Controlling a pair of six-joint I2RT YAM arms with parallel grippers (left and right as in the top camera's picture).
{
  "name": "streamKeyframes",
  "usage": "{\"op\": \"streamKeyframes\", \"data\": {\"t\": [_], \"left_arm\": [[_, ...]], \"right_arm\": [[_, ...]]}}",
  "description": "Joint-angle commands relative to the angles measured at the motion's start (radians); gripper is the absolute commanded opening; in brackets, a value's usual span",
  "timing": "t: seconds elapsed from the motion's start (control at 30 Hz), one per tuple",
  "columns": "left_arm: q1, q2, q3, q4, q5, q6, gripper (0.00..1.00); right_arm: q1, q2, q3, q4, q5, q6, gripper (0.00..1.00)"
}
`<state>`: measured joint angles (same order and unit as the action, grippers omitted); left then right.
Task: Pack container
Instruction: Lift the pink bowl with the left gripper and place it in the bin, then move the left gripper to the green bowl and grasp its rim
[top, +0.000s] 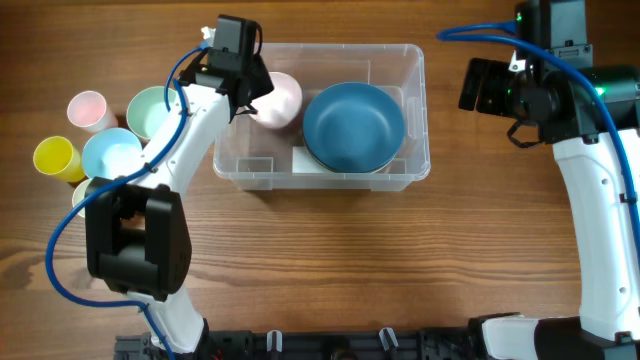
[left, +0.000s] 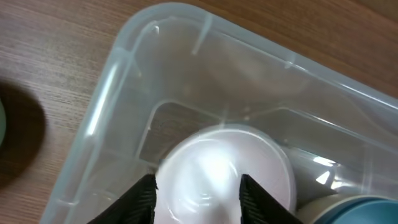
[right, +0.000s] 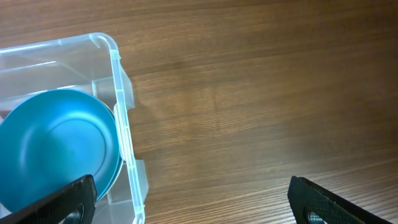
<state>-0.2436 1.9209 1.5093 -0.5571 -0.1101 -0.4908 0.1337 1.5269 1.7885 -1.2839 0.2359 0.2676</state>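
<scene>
A pale bowl (left: 224, 177) lies in the container (top: 415, 110) below the left gripper (left: 198, 193), likely for packing; the right gripper (right: 193, 202) is spread wide, empty.

Clear container (top: 415, 110), lidless, upright, table centre

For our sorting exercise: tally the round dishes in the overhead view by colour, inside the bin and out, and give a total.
Pale pink: 2, a bowl in the clear plastic container, a cup outside
Blue: 1, large bowl
Light blue: 1
Mint green: 1
Yellow: 1
Pale: 1, partly hidden by the left arm
Total: at least 7
</scene>
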Motion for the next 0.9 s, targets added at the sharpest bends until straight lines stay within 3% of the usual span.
{"op": "streamKeyframes", "data": {"t": [0.0, 0.17, 0.27, 0.33, 0.5, 0.77, 0.87], "left_arm": [[-0.001, -0.026, 0.015, 0.000, 0.120, 0.000, 0.43], [0.000, -0.201, 0.015, -0.052, 0.119, 0.016, 0.55], [0.000, -0.323, 0.015, -0.113, 0.008, 0.101, 0.57], [0.000, -0.397, 0.015, -0.161, -0.099, 0.181, 0.66], [0.018, -0.478, 0.015, -0.272, -0.381, 0.286, 0.64], [0.189, -0.387, 0.015, -0.307, -0.264, 0.313, 0.67], [0.260, -0.330, 0.015, -0.255, -0.011, 0.420, 0.68]], "right_arm": [[0.000, -0.006, 0.005, 0.000, -0.008, -0.003, 1.00], [0.000, -0.006, 0.005, 0.000, -0.008, -0.003, 0.99], [0.000, -0.006, 0.005, 0.000, -0.008, -0.003, 1.00], [0.000, -0.006, 0.005, 0.000, -0.008, -0.003, 1.00], [0.000, -0.006, 0.005, 0.000, -0.008, -0.003, 1.00], [0.000, -0.006, 0.005, 0.000, -0.008, -0.003, 1.00], [0.000, -0.006, 0.005, 0.000, -0.008, -0.003, 1.00]]}}
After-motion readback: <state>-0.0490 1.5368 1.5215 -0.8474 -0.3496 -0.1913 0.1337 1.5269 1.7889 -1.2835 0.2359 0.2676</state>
